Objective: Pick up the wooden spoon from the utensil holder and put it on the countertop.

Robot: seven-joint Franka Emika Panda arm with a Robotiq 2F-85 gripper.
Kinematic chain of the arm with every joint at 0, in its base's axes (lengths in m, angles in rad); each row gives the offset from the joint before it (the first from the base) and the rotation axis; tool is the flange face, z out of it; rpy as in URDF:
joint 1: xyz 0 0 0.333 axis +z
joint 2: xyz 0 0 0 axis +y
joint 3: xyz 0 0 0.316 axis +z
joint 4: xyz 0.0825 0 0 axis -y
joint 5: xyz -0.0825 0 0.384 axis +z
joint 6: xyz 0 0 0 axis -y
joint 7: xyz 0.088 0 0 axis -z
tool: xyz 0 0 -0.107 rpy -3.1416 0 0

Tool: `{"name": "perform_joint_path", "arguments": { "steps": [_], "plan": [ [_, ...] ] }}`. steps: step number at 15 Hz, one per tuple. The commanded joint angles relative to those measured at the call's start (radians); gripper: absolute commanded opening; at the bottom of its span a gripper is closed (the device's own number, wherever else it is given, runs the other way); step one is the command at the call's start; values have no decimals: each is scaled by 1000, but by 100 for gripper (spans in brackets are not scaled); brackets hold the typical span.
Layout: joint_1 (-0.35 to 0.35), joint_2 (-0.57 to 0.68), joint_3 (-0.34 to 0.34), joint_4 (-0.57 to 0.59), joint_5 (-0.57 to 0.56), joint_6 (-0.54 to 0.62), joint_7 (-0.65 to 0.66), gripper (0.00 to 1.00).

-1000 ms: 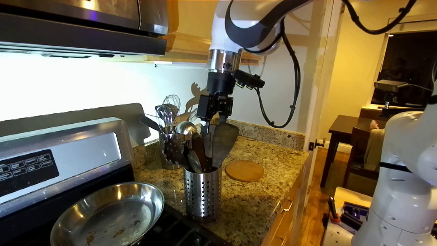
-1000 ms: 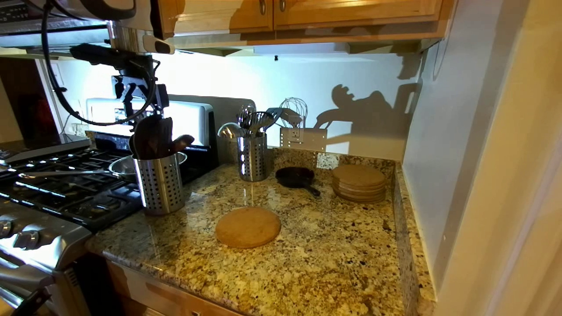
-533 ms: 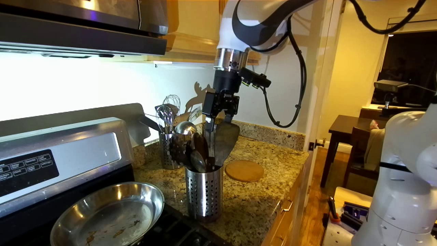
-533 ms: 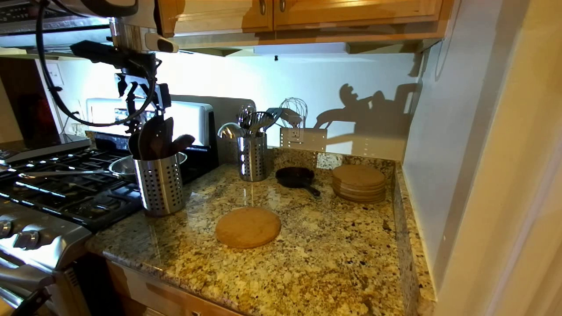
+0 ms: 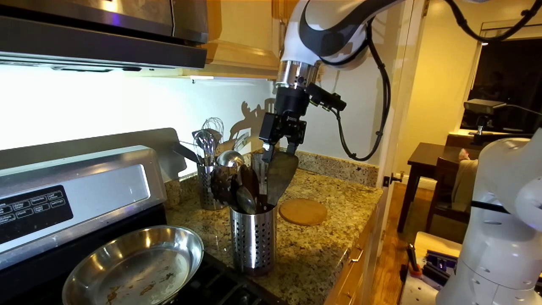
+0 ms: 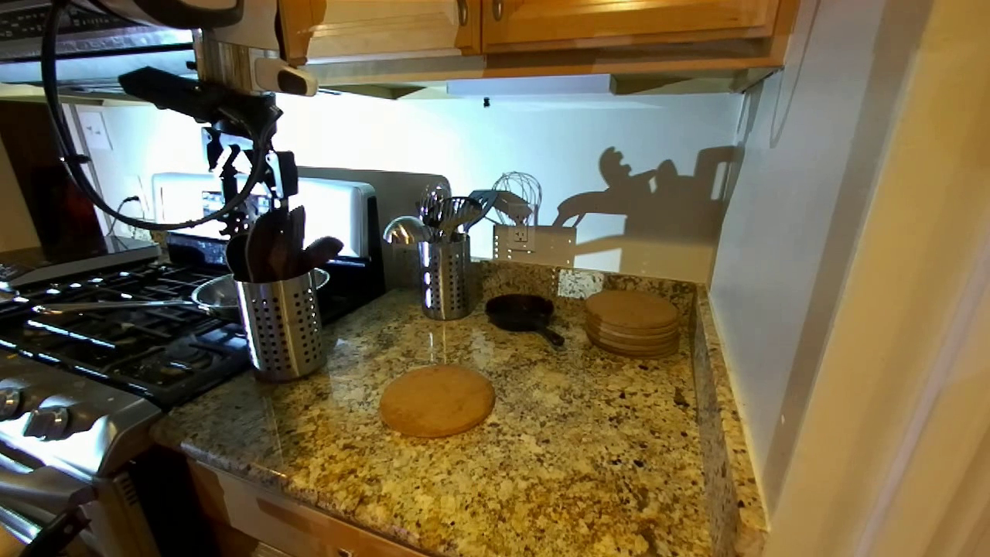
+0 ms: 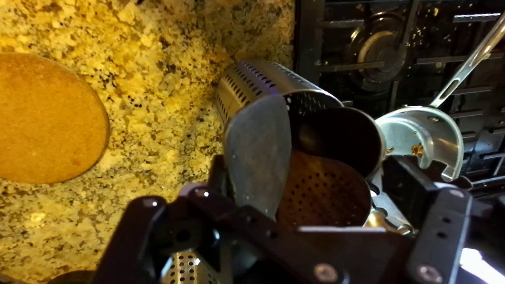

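One arm [image 5: 322, 40] bends down, cut off at the top — its gripper [image 5: 279, 151] hangs with fingers apart. Below it, tools [image 5: 253, 182] crowd the utensil holder [image 5: 254, 241]; which is the wooden spoon, I can't tell.

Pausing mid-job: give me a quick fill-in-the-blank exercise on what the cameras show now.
The gripper is ____, not shut.
The granite countertop carries ____ perforated metal utensil holders.
The black skillet sits ____ the rear utensil holder and the stacked round boards.
The wrist view shows a brown utensil head pierced by round ____.

Missing words: open; two; between; holes.
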State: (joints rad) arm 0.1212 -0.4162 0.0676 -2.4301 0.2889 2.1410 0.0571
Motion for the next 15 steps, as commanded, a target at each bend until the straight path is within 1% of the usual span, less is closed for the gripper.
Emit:
{"name": "perform_joint_path", "arguments": {
  "steps": [1, 2, 3, 5, 6, 7, 14, 15],
  "plan": [
    [2, -45, -16, -52, 48, 15, -11, 100],
    [3, -43, -18, -54, 59, 15, -15, 100],
    [3, -43, -19, -56, 67, 18, -17, 98],
    [3, -40, -21, -59, 81, 24, -23, 73],
    [3, -38, -22, -59, 86, 27, -26, 69],
    [3, -35, -23, -59, 90, 28, -29, 61],
    [2, -31, -28, -64, 105, 30, -38, 15],
    [3, -31, -29, -64, 107, 29, -39, 10]
  ]
}}
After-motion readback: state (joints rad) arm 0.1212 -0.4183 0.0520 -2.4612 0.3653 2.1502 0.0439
